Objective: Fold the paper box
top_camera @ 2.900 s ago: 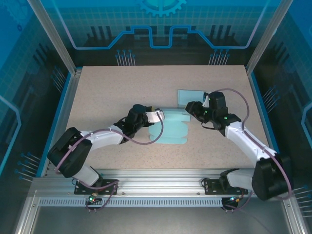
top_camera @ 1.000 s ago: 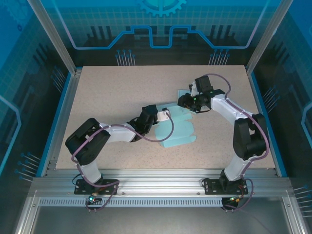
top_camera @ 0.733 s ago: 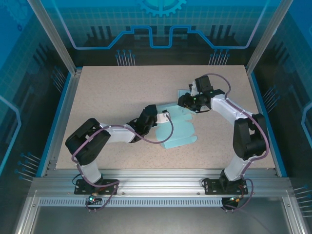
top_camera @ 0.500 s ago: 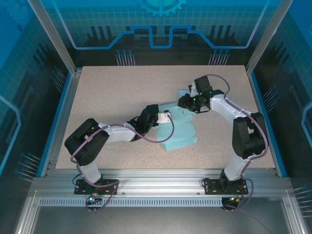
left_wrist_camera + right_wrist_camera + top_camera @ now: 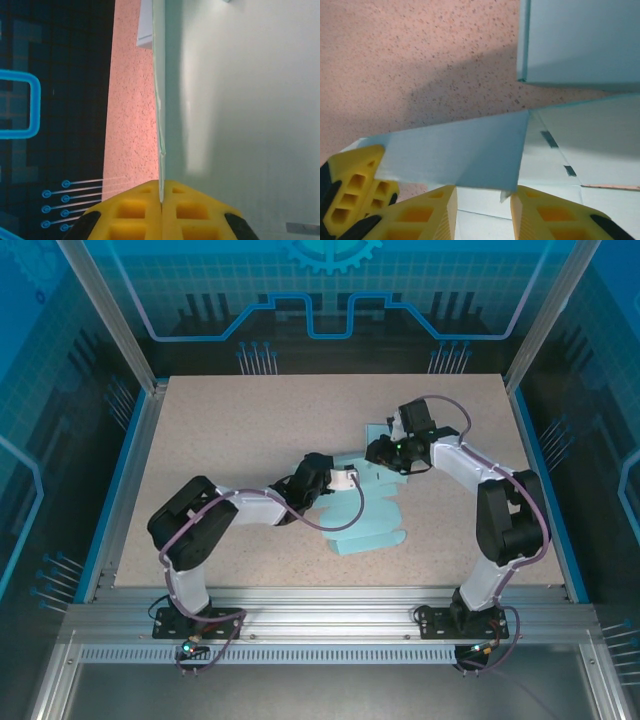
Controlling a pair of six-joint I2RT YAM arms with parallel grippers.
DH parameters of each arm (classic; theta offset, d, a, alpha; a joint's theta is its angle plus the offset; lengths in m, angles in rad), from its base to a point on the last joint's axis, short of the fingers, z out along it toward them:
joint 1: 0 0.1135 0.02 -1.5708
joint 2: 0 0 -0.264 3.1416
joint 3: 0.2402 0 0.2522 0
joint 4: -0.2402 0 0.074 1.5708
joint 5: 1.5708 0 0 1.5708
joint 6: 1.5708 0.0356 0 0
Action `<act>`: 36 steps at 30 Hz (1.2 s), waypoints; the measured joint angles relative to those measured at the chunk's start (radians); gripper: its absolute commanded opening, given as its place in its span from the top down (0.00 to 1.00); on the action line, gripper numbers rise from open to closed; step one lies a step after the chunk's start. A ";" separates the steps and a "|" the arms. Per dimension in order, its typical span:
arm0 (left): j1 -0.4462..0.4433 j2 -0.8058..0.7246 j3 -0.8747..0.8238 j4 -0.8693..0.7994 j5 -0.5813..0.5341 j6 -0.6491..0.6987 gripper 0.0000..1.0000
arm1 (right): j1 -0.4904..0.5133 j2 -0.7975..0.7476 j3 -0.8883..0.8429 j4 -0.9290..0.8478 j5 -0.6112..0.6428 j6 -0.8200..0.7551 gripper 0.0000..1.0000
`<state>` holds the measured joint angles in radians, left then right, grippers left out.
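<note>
My left tool (image 5: pixel 161 200) had just reopened briefly and clamped fully shut on the left edge of the paper box (image 5: pixel 365 510), which had swung lower at mid-frame on the desk (image 5: pixel 230 420), while my right tool (image 5: pixel 482 200) stayed partly open around a flap, so I judged folding could resume.

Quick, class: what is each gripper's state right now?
Left gripper: shut on the edge of the paper box.
Right gripper: open, against its flap.
</note>
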<state>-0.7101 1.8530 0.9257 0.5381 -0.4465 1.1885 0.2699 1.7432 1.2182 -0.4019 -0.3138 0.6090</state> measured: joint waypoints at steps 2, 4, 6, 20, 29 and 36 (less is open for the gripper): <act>0.000 0.023 0.000 0.056 -0.013 0.032 1.00 | 0.000 0.000 -0.008 0.000 -0.001 0.000 0.65; 0.000 0.047 0.000 0.125 -0.028 0.072 1.00 | 0.000 0.000 -0.014 0.002 -0.001 0.000 0.65; 0.000 0.077 0.000 0.211 -0.041 0.122 1.00 | 0.000 0.000 -0.024 0.007 -0.001 0.001 0.63; -0.026 0.216 -0.078 0.676 -0.064 0.333 1.00 | -0.041 -0.312 -0.300 0.052 0.087 0.028 0.58; -0.026 0.093 -0.134 0.567 -0.054 0.196 1.00 | -0.115 -0.389 -0.500 0.111 0.132 0.050 0.58; -0.026 0.016 -0.177 0.512 -0.053 0.096 1.00 | -0.145 -0.406 -0.576 0.225 0.120 0.055 0.54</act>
<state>-0.7361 1.8687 0.7486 1.0500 -0.4999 1.2846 0.1253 1.3373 0.6418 -0.1764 -0.1940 0.6643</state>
